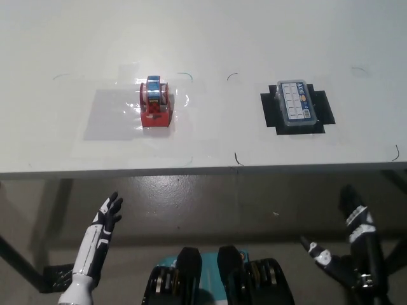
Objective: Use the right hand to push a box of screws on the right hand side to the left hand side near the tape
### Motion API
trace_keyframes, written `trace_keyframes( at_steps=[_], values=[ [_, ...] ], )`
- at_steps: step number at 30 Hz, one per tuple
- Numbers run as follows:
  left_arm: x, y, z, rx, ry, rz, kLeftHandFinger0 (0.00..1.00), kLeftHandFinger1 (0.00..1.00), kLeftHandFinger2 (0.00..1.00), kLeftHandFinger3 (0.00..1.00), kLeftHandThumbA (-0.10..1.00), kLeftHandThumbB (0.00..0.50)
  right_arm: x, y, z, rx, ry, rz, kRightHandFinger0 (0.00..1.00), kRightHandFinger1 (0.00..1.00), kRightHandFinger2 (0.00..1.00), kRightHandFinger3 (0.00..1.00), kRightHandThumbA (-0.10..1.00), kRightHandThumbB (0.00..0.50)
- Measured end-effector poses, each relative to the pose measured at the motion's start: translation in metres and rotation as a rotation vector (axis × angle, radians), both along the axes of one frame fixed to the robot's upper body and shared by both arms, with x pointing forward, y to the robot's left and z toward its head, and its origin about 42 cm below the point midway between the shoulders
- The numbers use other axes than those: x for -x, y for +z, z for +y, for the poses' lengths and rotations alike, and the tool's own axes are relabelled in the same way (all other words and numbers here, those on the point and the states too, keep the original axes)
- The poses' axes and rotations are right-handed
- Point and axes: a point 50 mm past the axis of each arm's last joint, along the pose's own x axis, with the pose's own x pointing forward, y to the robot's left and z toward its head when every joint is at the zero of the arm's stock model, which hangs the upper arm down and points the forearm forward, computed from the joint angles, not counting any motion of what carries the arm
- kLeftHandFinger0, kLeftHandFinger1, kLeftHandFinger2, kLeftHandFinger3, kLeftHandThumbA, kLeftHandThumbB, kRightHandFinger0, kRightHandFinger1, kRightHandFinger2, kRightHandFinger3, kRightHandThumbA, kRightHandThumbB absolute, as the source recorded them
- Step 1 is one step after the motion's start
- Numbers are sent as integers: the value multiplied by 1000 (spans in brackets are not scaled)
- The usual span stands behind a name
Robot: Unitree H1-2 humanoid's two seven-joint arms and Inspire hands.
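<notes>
Black right hand [353, 244], frame-cropped, and white left hand [108, 216]: fingers spread, empty.

left hand [108, 216] low, fingers apart, right hand [346, 244] likewise

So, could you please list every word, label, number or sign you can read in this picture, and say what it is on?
Nothing can be read for certain.
Screw box: a label with a dark header strip and a grid of pale cells; the print is too small and blurred.
Tape dispenser: blue and red surfaces, no legible text.
Table: only thin pen marks, no letters or numbers.
</notes>
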Motion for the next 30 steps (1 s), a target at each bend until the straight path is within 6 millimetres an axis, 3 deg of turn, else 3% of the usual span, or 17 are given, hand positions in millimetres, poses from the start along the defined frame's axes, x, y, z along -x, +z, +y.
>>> trace_keyframes(
  at_steps=[3, 7, 9, 12, 15, 18, 26, 30],
  values=[
    [3, 7, -2, 0, -10, -32, 1000, 1000, 1000, 1000, 1000, 481, 0, 22, -3, -4, -23, -86, 1000, 1000, 1000, 1000, 1000, 140],
    [7, 17, -5, -3, -22, -76, 1000, 1000, 1000, 1000, 1000, 500, -15, 46, -9, 6, -50, -180, 1000, 1000, 1000, 1000, 971, 181],
    [9, 22, -6, -2, -27, -96, 1000, 1000, 1000, 1000, 1000, 498, -30, 62, -12, 6, -51, -237, 1000, 1000, 1000, 1000, 889, 162],
    [11, 27, -7, 0, -32, -116, 1000, 1000, 1000, 1000, 1000, 500, -51, 84, -15, -9, -53, -296, 1000, 1000, 1000, 1000, 850, 118],
    [13, 28, -8, 1, -34, -119, 1000, 1000, 1000, 1000, 1000, 493, -79, 107, -20, -26, -55, -333, 1000, 1000, 1000, 1000, 812, 89],
    [16, 27, -8, 3, -38, -115, 1000, 1000, 1000, 1000, 1000, 500, -113, 124, -23, -58, -49, -326, 1000, 1000, 1000, 1000, 802, 107],
    [21, 23, -9, 8, -41, -102, 1000, 1000, 1000, 1000, 1000, 500, -204, 132, -27, -100, -54, -181, 1000, 1000, 1000, 1000, 775, 5],
    [22, 22, -10, 10, -44, -97, 1000, 1000, 1000, 1000, 1000, 500, -243, 137, -25, -103, -57, -92, 1000, 1000, 1000, 1000, 829, 15]
  ],
)
